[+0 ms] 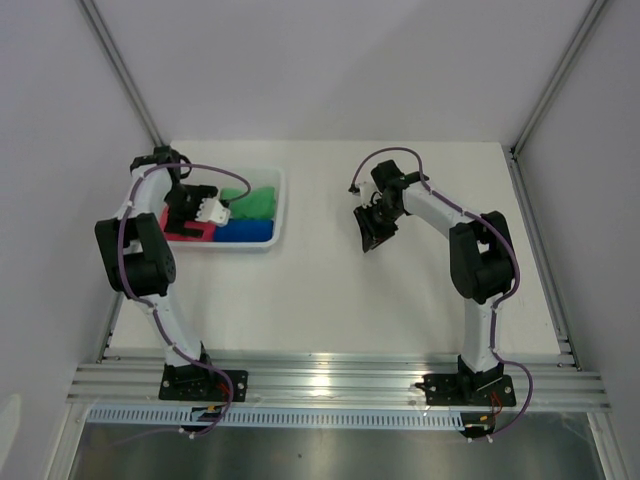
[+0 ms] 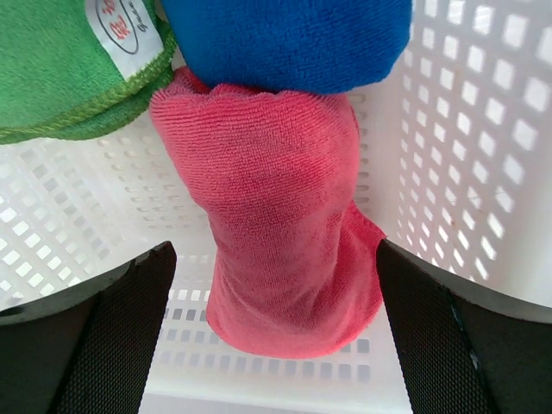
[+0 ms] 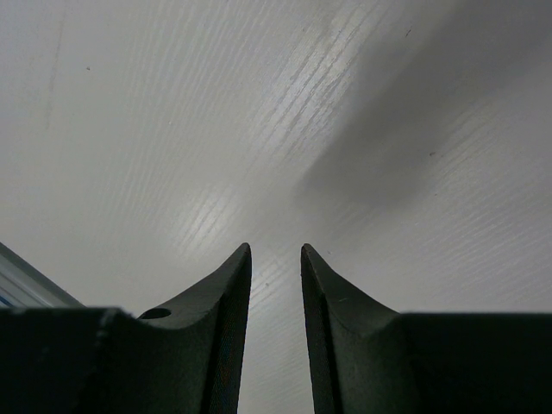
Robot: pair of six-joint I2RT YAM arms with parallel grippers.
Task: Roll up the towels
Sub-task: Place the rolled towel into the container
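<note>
Three towels lie in the white basket (image 1: 279, 210). In the left wrist view the pink towel (image 2: 276, 216) lies as a loose lump in the middle, the blue towel (image 2: 285, 34) above it, and the green towel (image 2: 60, 69) with a white tag at the upper left. My left gripper (image 2: 274, 259) is open wide inside the basket, with one finger on each side of the pink towel's lower end. From above, the left gripper (image 1: 207, 209) covers part of the pink towel (image 1: 183, 228). My right gripper (image 1: 368, 235) hovers over bare table, jaws a narrow gap apart with nothing between them.
The perforated basket wall (image 2: 483, 129) stands close on the right of my left fingers, and its floor lies below the towels. Grey enclosure walls and metal posts ring the white table (image 1: 330, 300). An aluminium rail (image 1: 330, 385) runs along the near edge.
</note>
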